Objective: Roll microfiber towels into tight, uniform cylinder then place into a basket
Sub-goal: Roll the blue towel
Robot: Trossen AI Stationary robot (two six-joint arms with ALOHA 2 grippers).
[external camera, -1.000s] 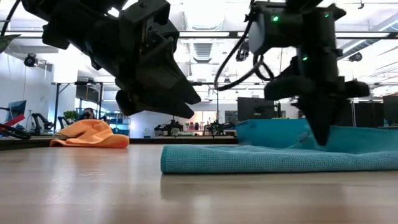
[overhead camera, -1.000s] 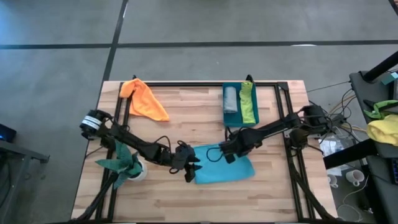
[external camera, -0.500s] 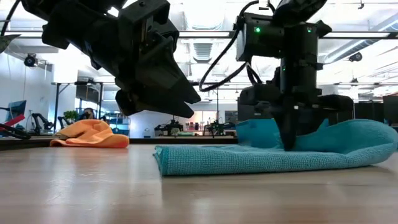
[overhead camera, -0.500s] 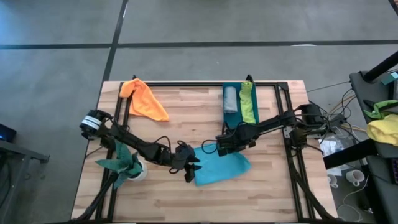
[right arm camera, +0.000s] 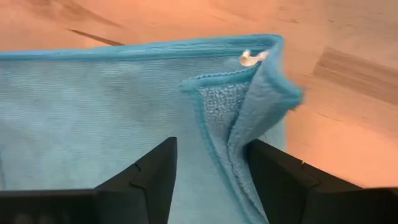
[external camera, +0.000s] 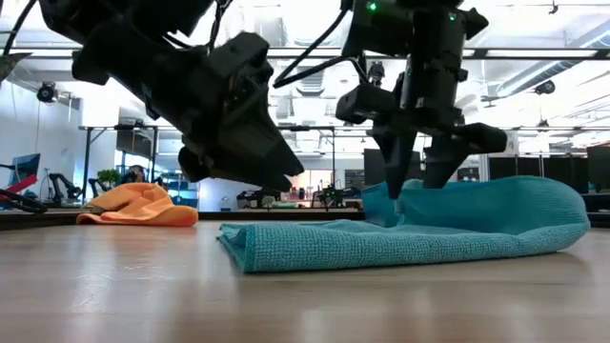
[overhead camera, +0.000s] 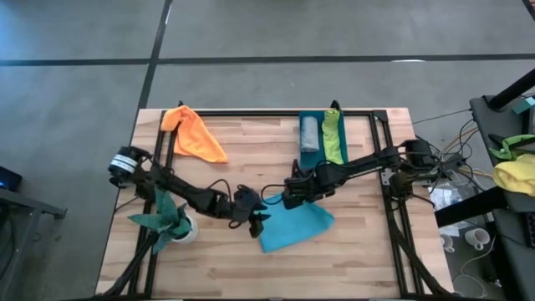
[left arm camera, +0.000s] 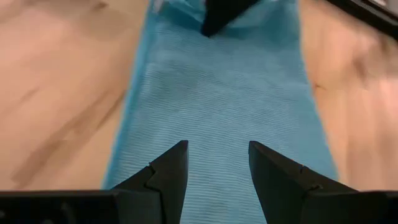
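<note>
The turquoise towel [overhead camera: 294,227] lies folded on the near middle of my desk [overhead camera: 368,251], a longish strip set at a slant. One end is a flat doubled edge close to my left tool, and the other end humps up in a soft fold, as the low view shows [external camera: 534,205]. In my right wrist view a corner of it [right arm camera: 249,99] stands curled up, with a small white tag at the hem.

My right tool [overhead camera: 290,194] hangs just over the far edge of that towel. Its fingers [external camera: 393,162] are parted and point down, their tips just above the cloth with nothing between them. My left tool [overhead camera: 255,219] sits low at the towel's left end. Its fingers [left arm camera: 168,177] are part-way open and aimed along the strip, gripping nothing that I can see.

The teal basket [overhead camera: 306,160] stands at the far edge of the desk, right of centre. Inside it lie a rolled grey towel [overhead camera: 310,132] and, beside it on the right, the lime green towel [overhead camera: 334,138]. The orange towel [overhead camera: 194,134] lies in a loose heap at the far left of the desk, well apart from the rest.

A dark green leafy plant in a white pot [overhead camera: 167,219] sits at the near left, under my left arm. Off the desk to the right, a yellow and green cloth heap [overhead camera: 514,171] rests on a dark stand.
</note>
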